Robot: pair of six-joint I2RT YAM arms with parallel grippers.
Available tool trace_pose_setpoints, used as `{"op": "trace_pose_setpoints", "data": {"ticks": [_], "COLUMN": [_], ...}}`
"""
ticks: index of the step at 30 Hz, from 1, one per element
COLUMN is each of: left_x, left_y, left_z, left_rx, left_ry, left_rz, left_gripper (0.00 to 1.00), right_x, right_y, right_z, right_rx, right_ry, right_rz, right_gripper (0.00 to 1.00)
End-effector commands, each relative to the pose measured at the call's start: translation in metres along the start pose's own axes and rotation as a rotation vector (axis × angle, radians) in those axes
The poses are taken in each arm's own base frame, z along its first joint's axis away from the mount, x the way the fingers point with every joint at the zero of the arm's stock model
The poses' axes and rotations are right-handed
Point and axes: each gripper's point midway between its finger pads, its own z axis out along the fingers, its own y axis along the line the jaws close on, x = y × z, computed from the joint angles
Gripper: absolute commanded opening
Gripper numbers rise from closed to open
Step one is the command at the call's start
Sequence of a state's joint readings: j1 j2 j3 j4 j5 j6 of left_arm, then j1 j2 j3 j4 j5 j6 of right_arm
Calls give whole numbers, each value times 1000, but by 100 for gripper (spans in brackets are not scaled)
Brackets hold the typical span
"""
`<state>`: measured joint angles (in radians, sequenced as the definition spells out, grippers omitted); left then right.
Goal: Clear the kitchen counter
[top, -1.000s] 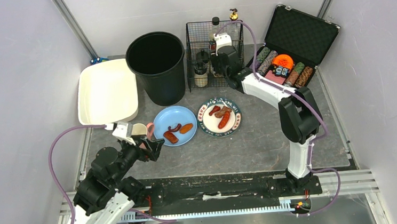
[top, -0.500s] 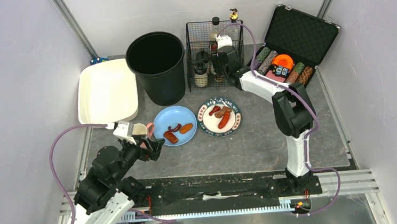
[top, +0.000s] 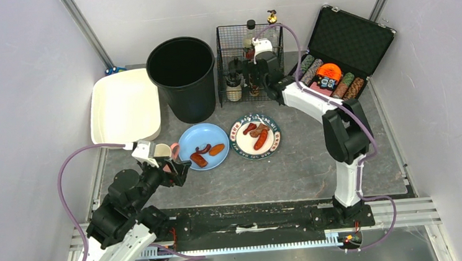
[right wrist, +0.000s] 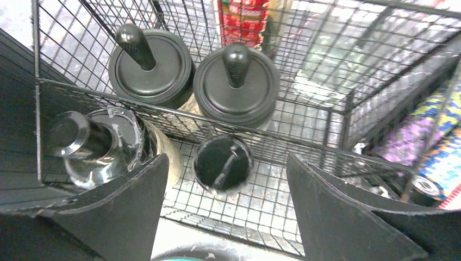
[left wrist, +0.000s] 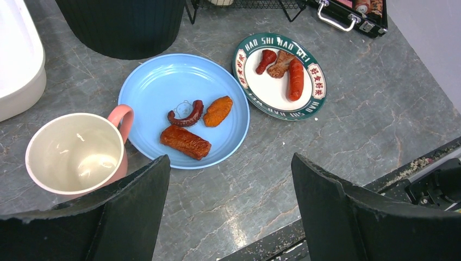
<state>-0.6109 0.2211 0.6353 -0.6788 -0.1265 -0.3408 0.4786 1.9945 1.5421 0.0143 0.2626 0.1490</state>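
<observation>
Left wrist: I rate the pink-handled cream ceramic mug (left wrist: 76, 152) on the grey stone-look kitchen counter (left wrist: 353, 141) rigid, light, slippery; pinch 1 rim wall. Left gripper (left wrist: 229, 161), right gripper (right wrist: 225, 160): spread, empty.

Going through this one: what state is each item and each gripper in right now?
Black case: lid open.
Black bin: upright, nothing visible inside.
White tray: empty.
Pink mug: upright, empty.
Blue plate: holds three food pieces.
Patterned plate: holds a sausage and two other meat pieces.
Wire basket: holds jars.
Left gripper: open, holding nothing.
Right gripper: open, above the basket.
</observation>
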Motion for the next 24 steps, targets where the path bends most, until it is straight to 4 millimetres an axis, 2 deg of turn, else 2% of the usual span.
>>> {"op": "trace_pose_setpoints", "data": {"ticks": [1,7,13,20,24], "left_x": [-8,-9,-9,-10,-9], "left_y": [-1,-1,-1,-1,-1], "left_z": [2,0,-1,-1,-1], "left_rx": [4,4,4,5,8], "left_ry": [-33,-41,-43,-44,-43], "left_rz": [21,19,19,18,19], "left_gripper": [88,88,88,88,88], "right_x": [-67,-77,-69,-38,-11], "right_y": [-9,-15,-20,-23,-31], "right_z": [-47,-90,-128,-167,-183], "right_rx": [-9,-36,-71,-133,-127], "right_ry": [-167,-215,-235,-199,-165], "right_rz": [48,63,71,52,57], "right_gripper": [82,87,89,90,90]}}
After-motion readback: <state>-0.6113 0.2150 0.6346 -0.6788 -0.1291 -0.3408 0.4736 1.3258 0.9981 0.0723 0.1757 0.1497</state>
